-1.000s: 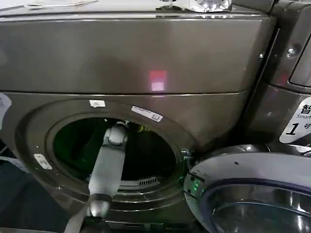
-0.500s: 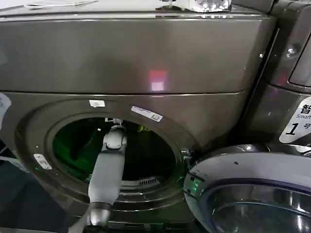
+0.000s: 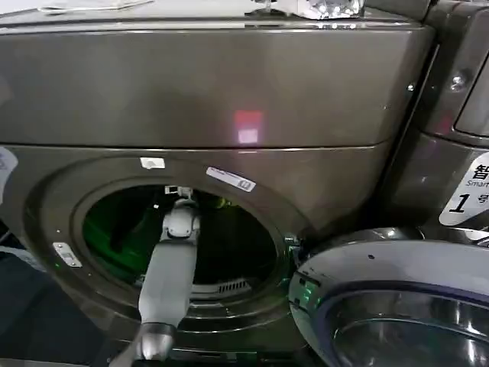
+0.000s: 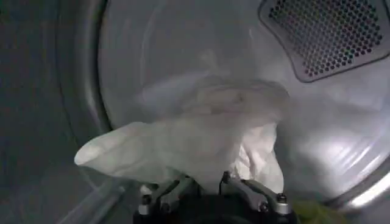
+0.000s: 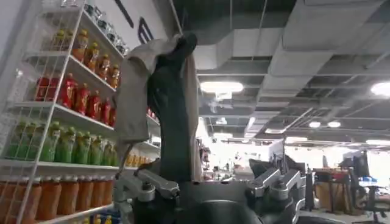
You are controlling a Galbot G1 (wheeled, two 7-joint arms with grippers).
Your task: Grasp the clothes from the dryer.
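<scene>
The dryer (image 3: 229, 99), a large bronze-grey machine, takes up most of the head view, its round porthole (image 3: 179, 237) at lower left of centre and a small pink-red light (image 3: 247, 126) glowing on the panel above. The open door (image 3: 397, 306) hangs at the lower right of the frame, and a white "1" label (image 3: 466, 195) sits at the right edge. The left arm (image 3: 170, 267) rises from the bottom edge and reaches through the porthole into the drum, which is lit green inside. In the left wrist view the left gripper (image 4: 210, 185) sits at the bottom centre of the frame with its fingers (image 4: 177, 189) clenched on the white-grey cloth (image 4: 195, 137) — the bundle spreads across the middle of the frame, one fold trailing out toward the left. Behind it is the pale drum wall, with a perforated vent (image 4: 326, 33) at the upper right. A sliver of the lime yellow-green cloth (image 4: 317, 213) shows at the bottom right, just beside the gripper. In the right wrist view the right gripper (image 5: 207, 182) sits at the bottom of the frame, fingers parted and holding nothing — beyond it a dark post draped with cloth (image 5: 164, 91) and shelves of bottled drinks (image 5: 61, 115) on the left.
</scene>
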